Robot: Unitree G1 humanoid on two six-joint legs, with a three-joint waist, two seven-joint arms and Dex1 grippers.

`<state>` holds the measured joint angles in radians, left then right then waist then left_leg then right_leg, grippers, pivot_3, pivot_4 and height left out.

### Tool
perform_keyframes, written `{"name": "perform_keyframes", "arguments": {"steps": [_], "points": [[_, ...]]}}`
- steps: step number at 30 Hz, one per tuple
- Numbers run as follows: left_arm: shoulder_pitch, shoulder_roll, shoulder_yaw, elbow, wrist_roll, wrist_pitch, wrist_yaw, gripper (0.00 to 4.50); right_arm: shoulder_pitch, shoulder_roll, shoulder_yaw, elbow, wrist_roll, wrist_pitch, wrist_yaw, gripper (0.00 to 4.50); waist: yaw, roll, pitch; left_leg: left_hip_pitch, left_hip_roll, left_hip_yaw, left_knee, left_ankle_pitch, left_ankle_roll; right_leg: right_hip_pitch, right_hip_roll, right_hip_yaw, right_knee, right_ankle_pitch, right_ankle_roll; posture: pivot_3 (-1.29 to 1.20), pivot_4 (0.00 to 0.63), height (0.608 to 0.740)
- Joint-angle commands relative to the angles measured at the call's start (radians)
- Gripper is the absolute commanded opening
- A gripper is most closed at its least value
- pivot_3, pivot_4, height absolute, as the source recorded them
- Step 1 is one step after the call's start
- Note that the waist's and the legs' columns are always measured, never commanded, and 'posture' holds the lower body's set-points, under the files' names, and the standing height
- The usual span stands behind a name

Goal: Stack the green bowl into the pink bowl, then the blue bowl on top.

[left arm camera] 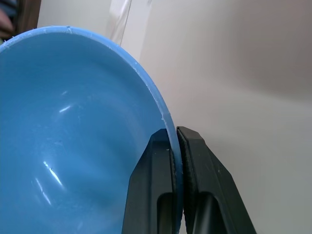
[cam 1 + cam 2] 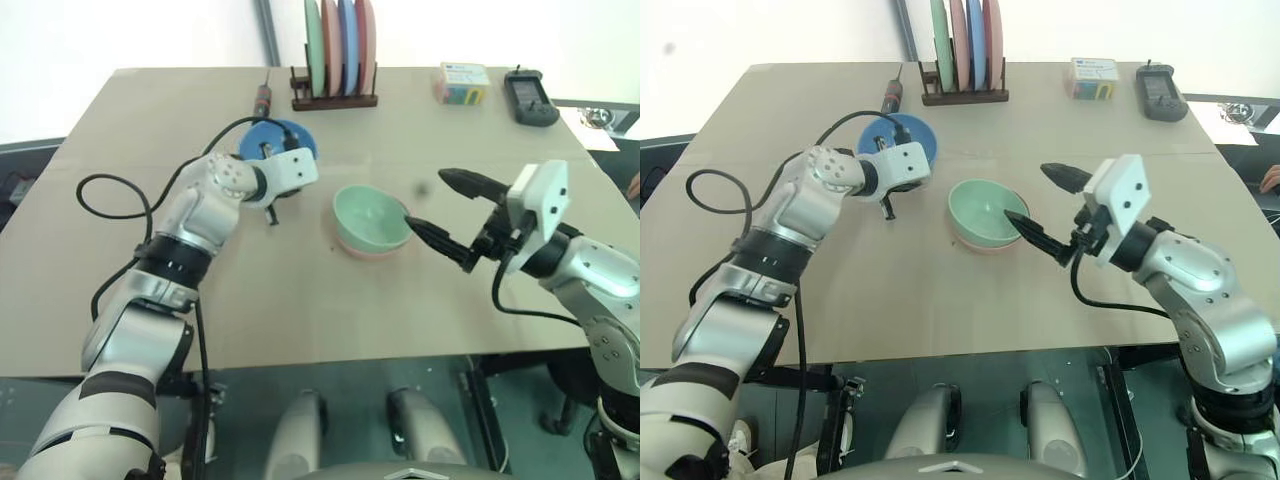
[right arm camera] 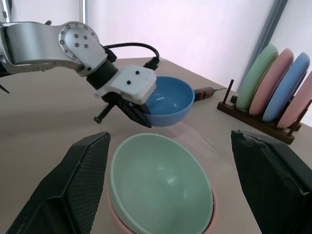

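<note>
- Right now we are seeing the left pincer [image 1: 176, 161] closed tight on the rim of the blue bowl [image 2: 276, 138], one black finger inside the wall and the other outside it.
- We are finding the blue bowl in the upper left-centre of the left eye view, partly behind the left wrist; in the right wrist view it is looking lifted and tilted at the end of the left arm, though we cannot tell for certain whether it is touching the tabletop [image 2: 300, 300].
- We are seeing the green bowl [image 2: 370, 217] sitting nested inside the pink bowl [image 2: 368, 252] near the middle of the frame, with only a thin pink edge showing beneath it.
- We are seeing the right pincer [image 2: 448, 212] standing wide open and holding nothing, just to the right of the nested pair; its lower finger is pointing at the green bowl's rim, and we cannot tell whether it is touching.
- We are also noticing, along the top of the frame, a wooden rack [image 2: 334, 98] holding upright green, pink and blue plates, a screwdriver [image 2: 264, 97] to its left, a small colourful box [image 2: 461, 83] to its right, and a dark handheld device [image 2: 529, 98] further right.
</note>
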<state>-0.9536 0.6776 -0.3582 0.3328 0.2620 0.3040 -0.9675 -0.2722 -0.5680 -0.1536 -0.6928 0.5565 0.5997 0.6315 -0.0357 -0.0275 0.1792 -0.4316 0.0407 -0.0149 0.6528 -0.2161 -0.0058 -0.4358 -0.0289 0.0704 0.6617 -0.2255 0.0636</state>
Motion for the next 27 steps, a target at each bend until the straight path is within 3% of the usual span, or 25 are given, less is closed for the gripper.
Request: {"name": "perform_keyframes", "arguments": {"steps": [1,7,13,16,18,19,22,27], "points": [[-0.052,0.017,0.068,-0.101,-0.088,-0.052,-0.093,0.02,0.054,-0.024,-0.109,-0.078,0.056,-0.049,0.013,4.13,0.002,0.000,0.000,0.000,0.000,0.000,0.000,0.000,0.000,0.000,0.000,0.000,0.000,0.000,0.000,0.00,0.150,0.740],[-0.049,-0.074,0.114,-0.236,-0.283,-0.078,-0.208,0.02,0.186,-0.064,-0.220,-0.130,0.098,-0.053,0.015,4.13,0.013,0.000,0.000,0.001,0.000,-0.001,0.002,0.000,0.000,0.002,0.000,-0.001,0.000,0.000,0.000,0.00,0.150,0.740],[-0.016,-0.083,0.026,-0.224,-0.257,-0.156,-0.293,0.02,0.319,-0.097,-0.330,-0.197,0.143,-0.048,-0.007,4.13,0.015,0.001,-0.001,0.004,0.000,0.000,0.002,0.000,0.000,0.004,0.001,0.000,0.001,0.000,0.000,0.00,0.150,0.740],[-0.007,-0.078,0.006,-0.211,-0.258,-0.185,-0.331,1.04,0.354,-0.106,-0.353,-0.219,0.160,-0.049,-0.026,4.13,0.015,0.001,-0.001,0.007,0.000,0.000,0.002,0.000,0.000,0.007,0.001,0.001,0.001,0.000,0.000,0.00,0.150,0.740],[-0.003,-0.080,0.005,-0.212,-0.268,-0.178,-0.343,1.22,0.365,-0.109,-0.359,-0.226,0.170,-0.051,-0.036,4.13,0.015,0.001,-0.001,0.007,0.000,0.000,0.002,0.000,0.000,0.007,0.001,0.001,0.001,0.000,0.000,0.00,0.150,0.740],[-0.001,-0.083,0.002,-0.196,-0.257,-0.186,-0.335,1.85,0.371,-0.107,-0.352,-0.235,0.167,-0.050,-0.046,4.13,0.017,0.001,-0.001,0.007,0.000,0.000,0.003,0.000,0.000,0.007,0.001,0.001,0.001,0.000,0.001,0.00,0.150,0.740],[-0.006,-0.101,0.029,-0.160,-0.252,-0.185,-0.290,2.96,0.385,-0.112,-0.337,-0.246,0.171,-0.045,-0.062,4.13,0.020,0.001,-0.001,0.007,0.000,0.000,0.004,0.000,0.000,0.007,0.001,0.001,0.001,0.000,0.001,0.00,0.150,0.740],[0.039,-0.091,0.153,-0.223,-0.369,-0.099,-0.256,2.96,0.378,-0.137,-0.299,-0.206,0.172,-0.041,-0.047,4.13,0.018,0.001,-0.001,0.006,0.000,0.000,0.004,0.000,0.000,0.007,0.001,0.001,0.001,0.000,0.000,0.00,0.150,0.740]]}}
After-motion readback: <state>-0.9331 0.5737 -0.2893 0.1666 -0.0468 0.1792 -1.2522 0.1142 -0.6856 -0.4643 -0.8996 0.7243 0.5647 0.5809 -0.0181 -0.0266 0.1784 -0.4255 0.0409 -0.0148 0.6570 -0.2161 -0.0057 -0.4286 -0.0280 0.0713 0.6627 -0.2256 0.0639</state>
